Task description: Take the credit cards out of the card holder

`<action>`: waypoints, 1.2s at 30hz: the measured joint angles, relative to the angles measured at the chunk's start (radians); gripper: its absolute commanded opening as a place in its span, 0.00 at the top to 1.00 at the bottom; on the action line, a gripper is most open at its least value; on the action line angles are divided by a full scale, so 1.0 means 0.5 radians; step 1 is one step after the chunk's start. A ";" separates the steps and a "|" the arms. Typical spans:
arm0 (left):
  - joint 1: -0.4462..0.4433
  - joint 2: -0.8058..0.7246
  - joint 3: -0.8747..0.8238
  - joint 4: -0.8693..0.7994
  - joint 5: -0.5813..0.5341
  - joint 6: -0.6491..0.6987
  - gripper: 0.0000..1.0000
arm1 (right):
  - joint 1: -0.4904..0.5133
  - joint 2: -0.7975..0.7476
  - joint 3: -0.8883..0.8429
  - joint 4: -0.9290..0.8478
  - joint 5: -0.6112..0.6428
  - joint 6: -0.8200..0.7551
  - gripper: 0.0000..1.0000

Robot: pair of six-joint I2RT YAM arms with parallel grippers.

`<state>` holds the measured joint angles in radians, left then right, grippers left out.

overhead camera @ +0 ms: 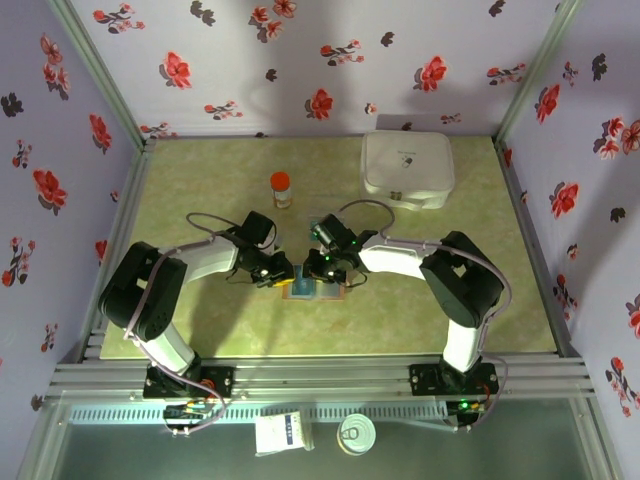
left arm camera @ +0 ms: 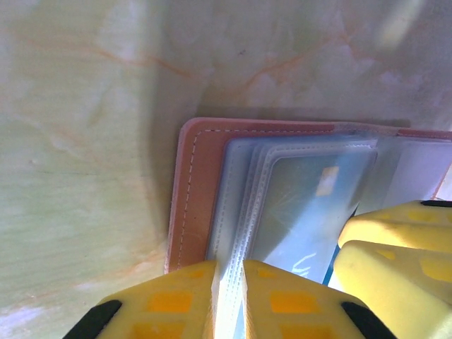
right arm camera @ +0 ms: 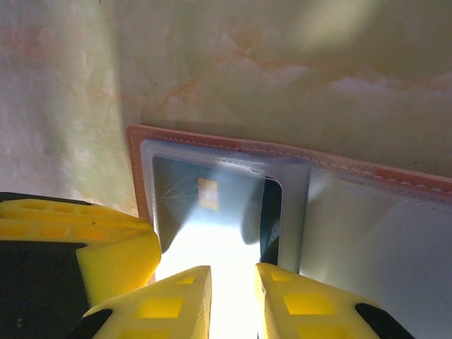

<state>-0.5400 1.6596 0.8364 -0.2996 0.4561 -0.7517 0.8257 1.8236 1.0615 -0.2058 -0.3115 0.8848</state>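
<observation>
card holder (overhead camera: 308,288) lies open mid-tabletop (overhead camera: 200,320), toward the near edge. we see the left hand (left arm camera: 228,272) nearly closed, pinching its clear sleeves (left arm camera: 236,205). the right hand (right arm camera: 233,277) is slightly wider open, pinching a sleeve over a teal credit card (right arm camera: 205,205).

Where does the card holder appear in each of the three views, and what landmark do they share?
Top external: card holder at the centre of the table.
Left wrist: card holder right of centre, brown edge on its left.
Right wrist: card holder across lower middle and right.
Shared landmark: the green marbled table.
</observation>
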 measured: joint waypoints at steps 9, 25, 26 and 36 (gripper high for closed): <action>0.000 0.000 -0.002 0.000 0.000 0.000 0.84 | 0.004 0.000 0.000 -0.055 0.057 -0.005 0.77; 0.021 -0.046 0.031 -0.124 -0.022 0.016 0.84 | 0.004 -0.092 0.000 -0.124 0.108 -0.025 0.77; 0.022 -0.059 0.043 -0.145 -0.023 0.016 0.84 | 0.004 -0.102 0.000 -0.124 0.108 -0.025 0.77; -0.047 -0.098 0.135 -0.174 -0.023 0.014 0.90 | 0.004 -0.150 -0.021 -0.122 0.143 -0.025 0.77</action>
<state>-0.5632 1.6108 0.9039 -0.3866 0.4446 -0.7448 0.8276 1.7485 1.0508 -0.2668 -0.2398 0.8722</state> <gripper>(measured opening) 0.114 0.234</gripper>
